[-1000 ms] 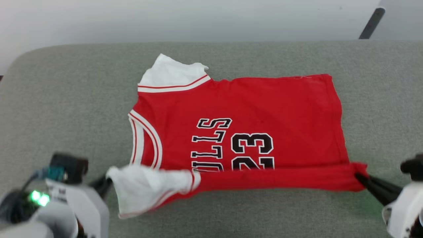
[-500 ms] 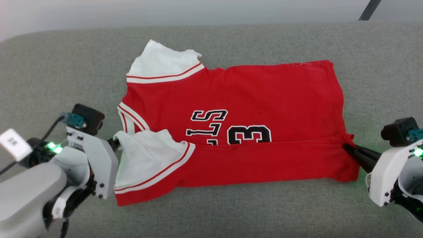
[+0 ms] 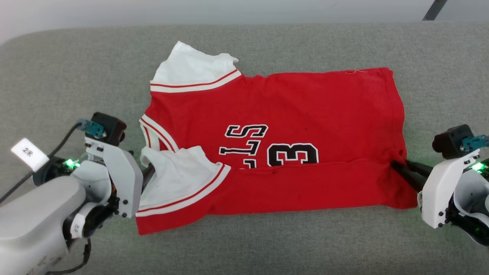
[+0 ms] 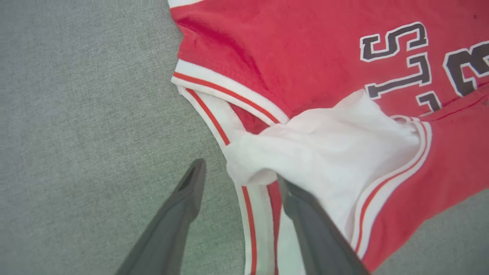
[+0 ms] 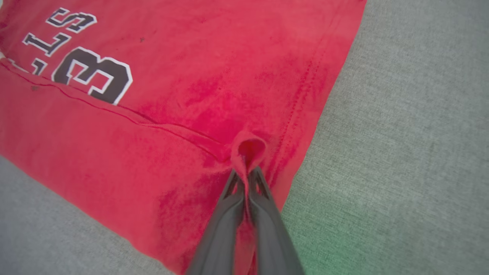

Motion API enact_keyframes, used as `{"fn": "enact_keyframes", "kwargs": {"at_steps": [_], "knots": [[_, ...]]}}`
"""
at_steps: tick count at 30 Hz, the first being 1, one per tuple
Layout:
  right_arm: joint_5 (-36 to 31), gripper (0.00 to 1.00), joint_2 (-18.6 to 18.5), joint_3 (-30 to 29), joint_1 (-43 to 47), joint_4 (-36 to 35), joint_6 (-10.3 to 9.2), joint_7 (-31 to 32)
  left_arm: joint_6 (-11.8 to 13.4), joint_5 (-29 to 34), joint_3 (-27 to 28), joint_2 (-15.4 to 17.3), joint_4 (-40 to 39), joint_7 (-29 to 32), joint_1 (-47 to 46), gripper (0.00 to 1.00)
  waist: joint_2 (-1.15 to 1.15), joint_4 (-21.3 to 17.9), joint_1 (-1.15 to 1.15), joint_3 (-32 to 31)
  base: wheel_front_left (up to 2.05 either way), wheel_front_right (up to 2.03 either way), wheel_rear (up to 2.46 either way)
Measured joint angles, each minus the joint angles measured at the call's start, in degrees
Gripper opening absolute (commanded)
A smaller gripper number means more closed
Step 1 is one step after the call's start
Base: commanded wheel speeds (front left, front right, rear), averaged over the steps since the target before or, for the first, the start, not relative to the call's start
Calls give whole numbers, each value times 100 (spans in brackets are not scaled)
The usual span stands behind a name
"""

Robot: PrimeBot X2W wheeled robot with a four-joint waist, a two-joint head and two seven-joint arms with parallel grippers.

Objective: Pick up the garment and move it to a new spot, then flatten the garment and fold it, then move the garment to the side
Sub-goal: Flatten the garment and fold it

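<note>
"Head view first — where is the shirt?"

"Spread on the grey cushion, collar end toward the left arm, hem toward the right. Its edge nearest the robot is folded up over itself, and that fold covers the lower part of the black print."

"And the left gripper?"

"At the shirt's collar end, fingers spread wide and gripping nothing. In the left wrist view one finger is over bare cushion just off the shirt. The other touches the edge of the white sleeve, and a strip of striped trim lies between them."

"The right gripper?"

"At the shirt's hem corner — clamped tight on a small pinch of red cloth, which bulges in a loop just past the fingertips. The right wrist view shows it plainly."

"Is the shirt lifted there?"

"Only that pinch. The rest lies on the cushion."
</note>
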Motion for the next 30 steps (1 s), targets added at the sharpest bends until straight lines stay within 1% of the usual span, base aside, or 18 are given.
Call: {"fn": "enact_keyframes", "kwargs": {"at_steps": [5,9,14,18,23,27,30], "knots": [[37,100,-16,-54,-37,66,0,186,65,30,22,33,-125,-125,-1,100,0,73,0,-74,0,0,0],[-52,100,-35,-114,-38,-21,0,182,202,65,97,96,-355,-308,42,100,0,143,0,-159,0,0,0],[-233,100,-73,-301,-19,-244,0,33,430,60,165,242,-760,-548,213,100,0,227,0,-278,0,0,0],[-370,100,-73,-517,135,-454,0,-131,711,29,192,385,-1168,-679,429,100,0,284,0,-364,0,0,0],[-560,100,-11,-886,386,-771,0,-236,1060,-220,169,524,-1645,-614,771,100,0,322,0,-450,0,0,0],[-672,100,118,-1254,692,-1084,0,-240,1230,-495,146,567,-1849,-461,979,100,0,308,0,-494,0,0,0],[-786,100,250,-1524,939,-1347,0,-179,1279,-655,137,580,-1867,-338,1076,100,0,248,0,-507,0,0,0]]}}
